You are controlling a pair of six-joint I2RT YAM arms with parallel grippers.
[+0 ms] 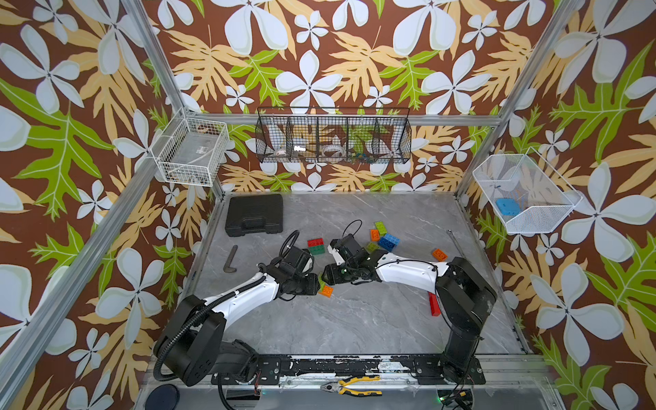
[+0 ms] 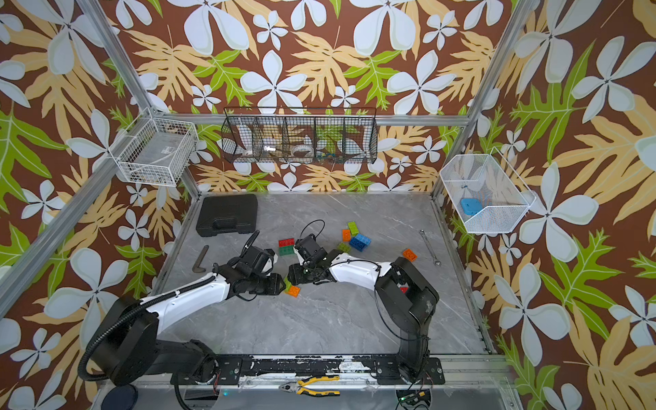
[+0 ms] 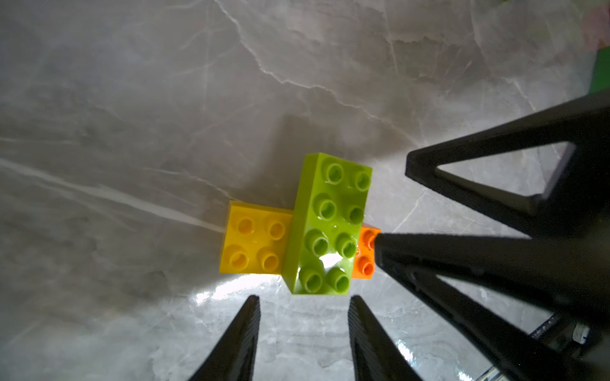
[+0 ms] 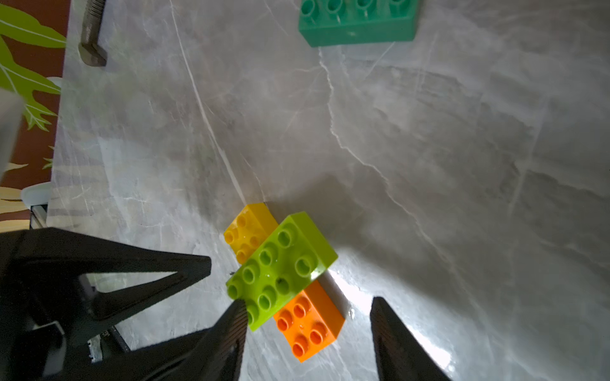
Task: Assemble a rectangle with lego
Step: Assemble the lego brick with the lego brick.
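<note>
A small lego assembly lies mid-table: a lime brick [image 3: 326,224] sits crosswise on a yellow brick [image 3: 255,242] and an orange brick [image 4: 308,321]. My left gripper [image 3: 303,301] is open just short of the lime brick's end, with nothing between its fingers. Facing it, my right gripper [image 4: 308,302] is open astride the orange brick's end, one finger [image 4: 236,318] against the lime brick's corner. In both top views the grippers [image 1: 321,280] [image 2: 287,282] meet over the assembly and largely hide it. Loose lego lies behind: a red-on-dark-green pair [image 1: 316,246] and a blue, lime and orange cluster [image 1: 383,238].
A single orange brick [image 1: 439,254] and a red brick [image 1: 433,304] lie by the right arm. A black case [image 1: 255,214] sits at the back left, a bent metal key [image 1: 230,259] at the left, a wrench [image 1: 456,241] at the right. Wire baskets [image 1: 333,136] hang on the walls.
</note>
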